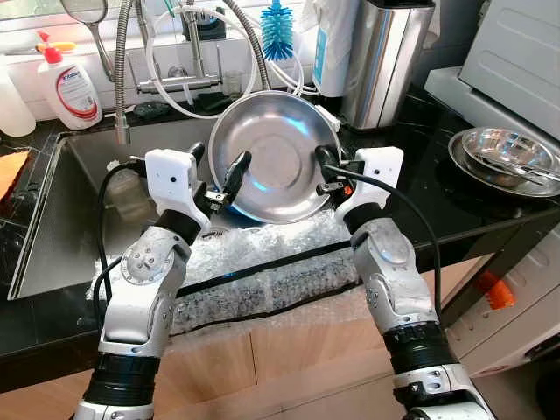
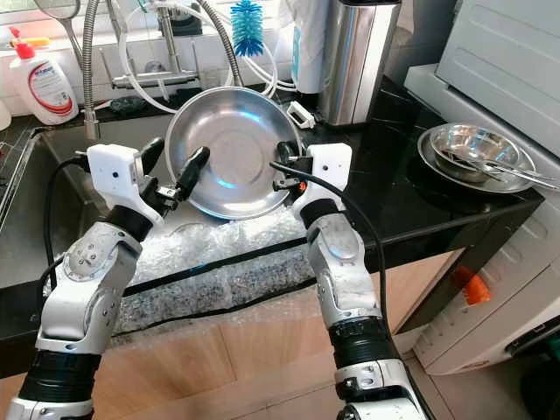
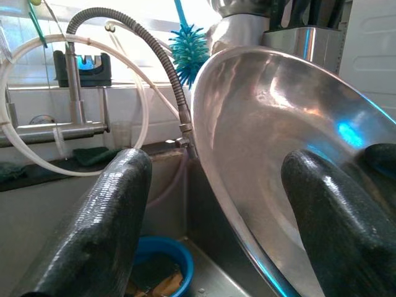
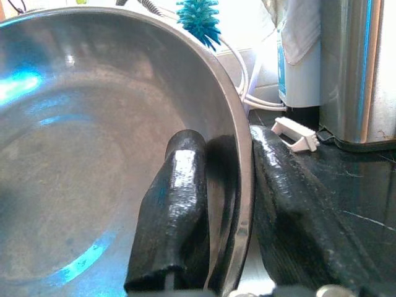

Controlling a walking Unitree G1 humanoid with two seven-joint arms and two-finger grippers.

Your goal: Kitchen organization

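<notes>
Sink (image 1: 52, 236) of steel lies left of the left gripper (image 1: 217, 181), with a detergent bottle (image 1: 68, 87) on the ledge beyond it. Left gripper: fingers (image 3: 105, 229) spread wide on either side of the left rim of the steel bowl (image 1: 271, 157), one finger inside the bowl, the other outside, with a clear gap to the outer finger; whether the inner finger touches the metal cannot be told. Steel bowl: held tilted on edge between the two grippers, its hollow facing the robot, above the sheet of bubble wrap (image 1: 262, 262) draped over the counter edge. A coiled tap hose (image 3: 154, 59) and a teal bottle brush (image 1: 276, 31) stand behind the bowl. Right gripper (image 4: 216, 204): fingers closed on the bowl's right rim, one inside and one outside, pinching the metal. Well to the right of that gripper, stacked steel dishes (image 1: 507, 157) sit on the black counter (image 1: 420, 175).
</notes>
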